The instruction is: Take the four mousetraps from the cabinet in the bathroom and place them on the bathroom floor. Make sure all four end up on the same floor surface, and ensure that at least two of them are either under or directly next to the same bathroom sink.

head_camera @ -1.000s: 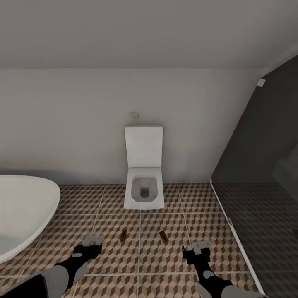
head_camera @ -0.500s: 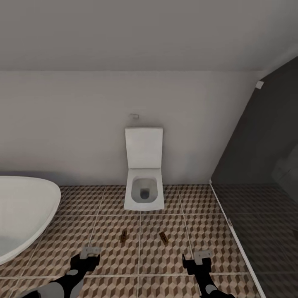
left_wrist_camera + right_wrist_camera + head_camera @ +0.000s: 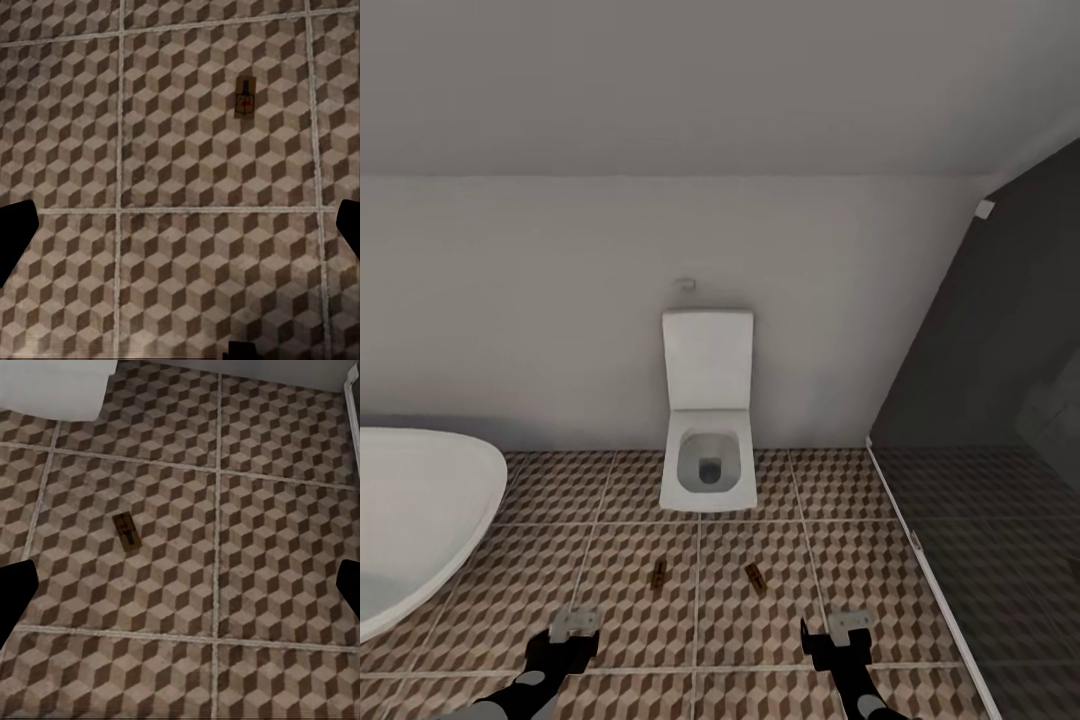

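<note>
Toilet [image 3: 708, 420] as ref: two mousetraps [image 3: 658, 573] [image 3: 756, 577] on bathroom floor [image 3: 750, 630] in front of it, long axes roughly toward it. Left gripper [image 3: 575, 625] nearer left trap, right gripper [image 3: 849, 626] nearer right; both wide open, empty.

From my head camera the bathtub [image 3: 410, 520] runs off the frame's left edge. Both arms are cut by the bottom edge. The two mousetraps [image 3: 658, 573] on the floor are too small in the head view for me to make out wire or spot. In my wrist cameras, the fingers [image 3: 15, 240] show as dark slivers at the borders.
</note>
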You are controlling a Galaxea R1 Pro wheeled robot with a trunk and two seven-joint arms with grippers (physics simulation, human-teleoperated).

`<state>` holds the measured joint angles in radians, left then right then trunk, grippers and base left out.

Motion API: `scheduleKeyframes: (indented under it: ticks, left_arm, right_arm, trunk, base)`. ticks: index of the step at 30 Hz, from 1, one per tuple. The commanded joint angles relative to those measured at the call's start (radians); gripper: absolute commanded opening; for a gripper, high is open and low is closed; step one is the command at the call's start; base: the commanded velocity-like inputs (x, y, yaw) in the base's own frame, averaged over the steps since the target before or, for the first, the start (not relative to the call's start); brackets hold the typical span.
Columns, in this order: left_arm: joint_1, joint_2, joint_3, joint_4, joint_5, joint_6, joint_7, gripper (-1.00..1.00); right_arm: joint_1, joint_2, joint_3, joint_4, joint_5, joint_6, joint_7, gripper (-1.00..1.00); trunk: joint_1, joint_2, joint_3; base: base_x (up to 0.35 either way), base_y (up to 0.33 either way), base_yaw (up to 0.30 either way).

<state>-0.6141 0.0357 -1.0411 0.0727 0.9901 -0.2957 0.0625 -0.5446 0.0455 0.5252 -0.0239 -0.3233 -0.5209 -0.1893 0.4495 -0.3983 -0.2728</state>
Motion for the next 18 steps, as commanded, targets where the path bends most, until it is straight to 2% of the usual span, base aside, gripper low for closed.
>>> scheduleKeyframes:
  ticks: [1,5,11,14,18]
  left_arm:
    - [0.001,0.0,-0.006,0.001,-0.001,-0.003,0.003,1.0]
    - [0.007,0.0,-0.005,0.001,-0.001,-0.024,0.006,1.0]
    - [0.014,0.004,-0.005,0.002,0.001,-0.094,0.017,1.0]
    - [0.016,0.005,-0.005,0.002,0.002,-0.108,0.043,1.0]
    - [0.021,0.003,-0.005,0.002,0.004,-0.117,0.11,1.0]
  right_arm:
    - [0.001,0.0,0.009,0.001,-0.005,-0.002,-0.005,1.0]
    - [0.007,0.0,0.009,0.001,0.002,-0.003,-0.001,1.0]
    - [0.01,0.0,0.009,0.001,0.036,-0.003,0.044,1.0]
    - [0.011,-0.001,0.009,0.001,0.043,-0.003,0.058,1.0]
    - [0.011,-0.001,0.008,0.001,0.046,-0.004,0.065,1.0]
  trunk:
    - [0.001,-0.002,-0.001]
    - [0.001,-0.002,0.002]
    - [0.001,-0.002,0.007]
    - [0.001,-0.002,0.009]
    - [0.001,-0.002,0.012]
  base:
    - [0.0,0.0,0.0]
    - [0.0,0.0,0.0]
    - [0.0,0.0,0.0]
    - [0.0,0.0,0.0]
    - [0.0,0.0,0.0]
